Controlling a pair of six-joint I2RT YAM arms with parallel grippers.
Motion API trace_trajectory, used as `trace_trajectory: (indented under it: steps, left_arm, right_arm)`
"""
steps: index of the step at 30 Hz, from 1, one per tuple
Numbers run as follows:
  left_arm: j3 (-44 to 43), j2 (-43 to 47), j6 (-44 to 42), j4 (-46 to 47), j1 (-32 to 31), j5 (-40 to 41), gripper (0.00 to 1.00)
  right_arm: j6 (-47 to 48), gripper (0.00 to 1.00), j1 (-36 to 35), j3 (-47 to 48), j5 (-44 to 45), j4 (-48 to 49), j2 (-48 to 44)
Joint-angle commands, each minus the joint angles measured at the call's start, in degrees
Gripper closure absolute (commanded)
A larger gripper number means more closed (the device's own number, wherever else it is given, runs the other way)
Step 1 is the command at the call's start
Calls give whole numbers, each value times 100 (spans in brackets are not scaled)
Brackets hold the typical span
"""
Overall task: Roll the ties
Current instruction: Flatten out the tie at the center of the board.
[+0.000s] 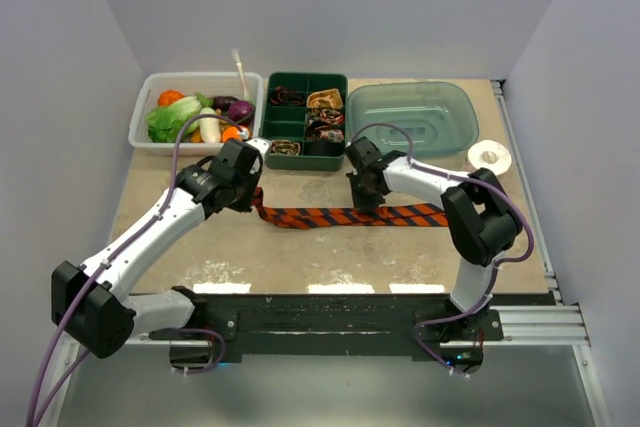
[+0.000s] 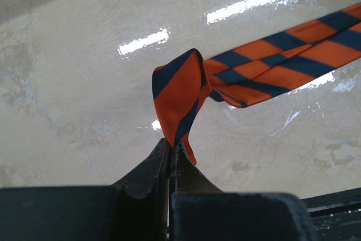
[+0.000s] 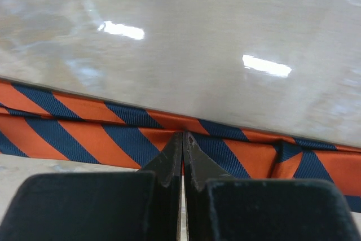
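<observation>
The orange-and-dark-blue striped tie [image 1: 340, 216] lies stretched left to right across the middle of the table. My left gripper [image 1: 256, 197] is at its left end. In the left wrist view the left gripper [image 2: 171, 144] is shut on the tie's folded-over end [image 2: 180, 88] and holds it raised off the table. My right gripper [image 1: 366, 201] is over the tie's middle. In the right wrist view the right gripper [image 3: 183, 135] is shut, its tips resting on the flat tie [image 3: 84, 134]. Small coiled ties [image 1: 325, 100] sit in the green tray.
A green compartment tray [image 1: 267, 114] stands at the back centre. A clear bin of toy vegetables [image 1: 195, 112] is at the back left, a teal dish [image 1: 415, 112] at the back right, and a white paper roll [image 1: 490, 155] near the right edge.
</observation>
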State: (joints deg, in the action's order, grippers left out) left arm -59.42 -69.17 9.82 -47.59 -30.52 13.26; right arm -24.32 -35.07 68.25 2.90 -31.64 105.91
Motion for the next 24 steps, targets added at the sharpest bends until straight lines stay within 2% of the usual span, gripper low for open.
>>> trace_trajectory:
  steps: [1,9,12,18,22,23,24]
  left_arm:
    - [-219,-114,-95,57,-24,28,100]
    - [-158,-290,-60,-48,-15,-235,100]
    - [-201,-475,-25,-109,-24,-219,100]
    - [-491,-1107,72,-381,-24,430,100]
    - [-676,-1581,168,-505,-15,906,97]
    - [-798,-1774,169,-540,-6,968,95]
    - [-852,-1880,178,-601,-6,1134,82]
  right_arm:
    - [225,100,465,-391,685,-598,-70]
    - [322,100,659,-207,1063,-888,-185]
    - [418,100,651,-75,950,-906,-246]
    - [752,100,537,232,625,-800,-527]
    - [999,100,81,627,554,-756,-475]
    - [1060,100,-25,698,519,-730,-379]
    - [1191,100,-131,768,493,-695,-334]
